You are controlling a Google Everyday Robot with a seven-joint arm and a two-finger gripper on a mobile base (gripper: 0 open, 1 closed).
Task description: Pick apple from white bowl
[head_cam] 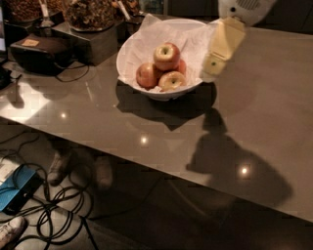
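The white bowl (162,93), lined with crumpled white paper, stands on the grey table and holds several apples. The apple (167,55), orange-red with a pale yellow patch around its stem dimple, lies on top of the pile. A redder apple (146,75) lies to its left and a mostly yellow one (172,80) lies in front. My gripper (211,73), cream-coloured, hangs from the top right over the bowl's right rim. It is to the right of the apples and apart from them.
Dark containers of nuts (91,13) and a black box (40,51) with a cable stand at the back left. The table's front edge (146,163) runs diagonally. Cables (63,207), a blue object (15,188) and shoes (59,166) are on the floor below.
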